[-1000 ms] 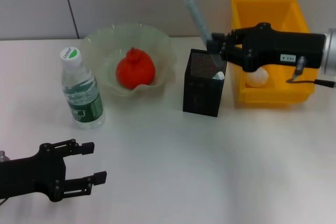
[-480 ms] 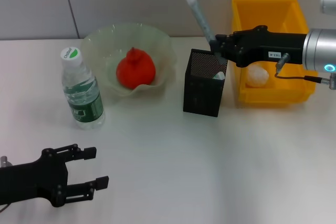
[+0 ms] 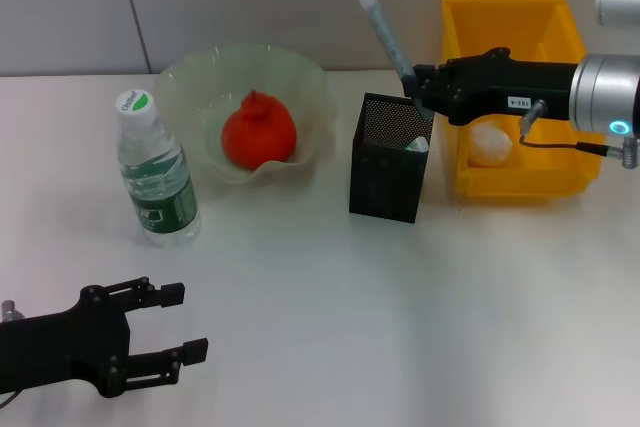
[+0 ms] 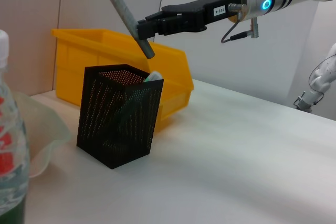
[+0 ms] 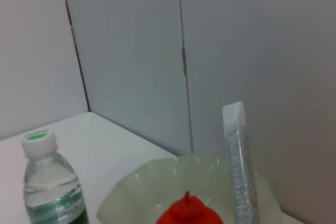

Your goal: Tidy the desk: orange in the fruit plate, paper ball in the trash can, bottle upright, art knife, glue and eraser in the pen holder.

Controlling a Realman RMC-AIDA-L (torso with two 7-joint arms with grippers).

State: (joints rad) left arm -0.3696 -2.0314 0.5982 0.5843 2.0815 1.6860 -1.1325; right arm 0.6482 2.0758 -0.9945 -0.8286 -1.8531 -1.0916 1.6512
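Black mesh is what matters here: the square black mesh pen holder (image 3: 390,158) is standing mid-table, and the right gripper (image 3: 418,89) is hovering just above its far right corner, pinching the lower end of a long grey translucent stick (image 3: 385,35), probably the art knife or the glue. The stick is leaning up and to the left, its lower tip sitting at about rim height and not yet inside. A pale green-white item (image 4: 153,77) is already poking out of the holder.

To do the drop well, the gripper should probably be tilting the stick closer to upright and centring its tip over the opening before releasing, since a slanted release near the corner could be catching the rim or tipping the light holder.

Room is tight on the right, where the yellow plastic bin (image 3: 512,22) holding a white paper ball (image 3: 491,144) is standing just beside the holder. On the left, the pale green glass fruit plate (image 3: 300,72) with the orange (image 3: 258,131) is near, and the clear upright water bottle (image 3: 152,170) is farther left. The left gripper (image 3: 170,332) is resting near-left over bare table, fingers spread wide and holding nothing.
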